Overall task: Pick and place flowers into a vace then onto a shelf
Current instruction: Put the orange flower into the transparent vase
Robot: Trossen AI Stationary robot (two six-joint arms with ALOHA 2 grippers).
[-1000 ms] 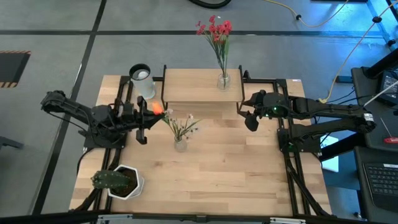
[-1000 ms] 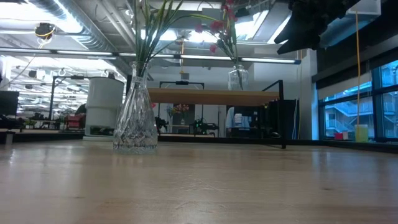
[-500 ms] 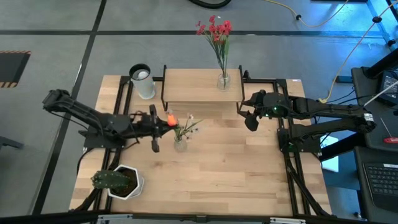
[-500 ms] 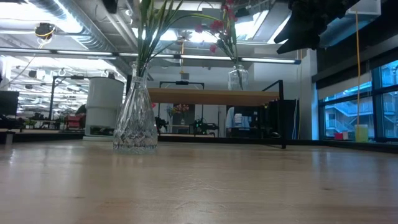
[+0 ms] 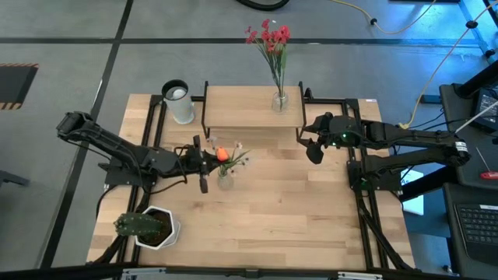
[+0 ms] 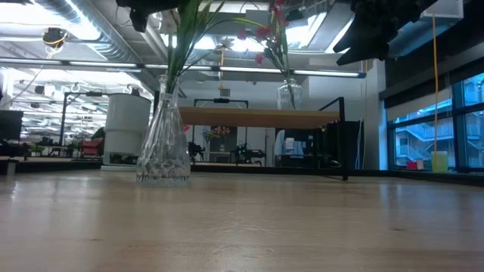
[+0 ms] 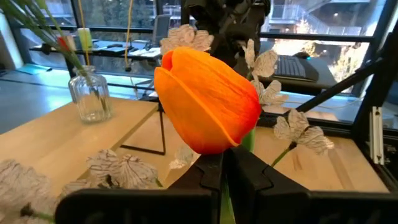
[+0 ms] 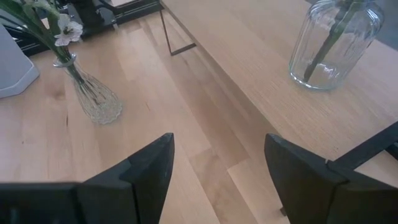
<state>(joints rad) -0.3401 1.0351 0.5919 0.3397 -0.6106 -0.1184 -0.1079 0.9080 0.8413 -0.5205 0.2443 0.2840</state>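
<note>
My left gripper (image 5: 211, 158) is shut on an orange tulip (image 7: 208, 99), one of the flowers, and holds it in a crystal vase (image 5: 226, 181). That vase stands on the table and holds a white-flowered sprig (image 5: 233, 159). A second glass vase (image 5: 279, 101) with red flowers (image 5: 269, 36) stands on the shelf (image 5: 241, 109). My right gripper (image 5: 311, 149) hangs open and holds nothing above the table, by the shelf's right end. My left gripper pinches the tulip's green stem (image 7: 227, 198) just below the head, between its two fingers (image 7: 250, 175). The fingers lie level and come from the table's left. The flower's stem is down in the crystal vase, its head (image 5: 221, 153) past the fingertips beside the sprig. The lower stem is hidden.
A white cylinder (image 5: 179, 101) stands at the shelf's left end. A green spiky plant in a white pot (image 5: 148, 227) sits at the near left corner. The shelf's black legs (image 5: 205, 124) stand close behind the crystal vase. Bare tabletop (image 5: 288, 218) lies to the near right.
My left gripper has carried the orange tulip toward the table's right and near edges and downward. It started beside the white cylinder and now sits right next to the crystal vase's sprig. It has stayed shut on the stem.
</note>
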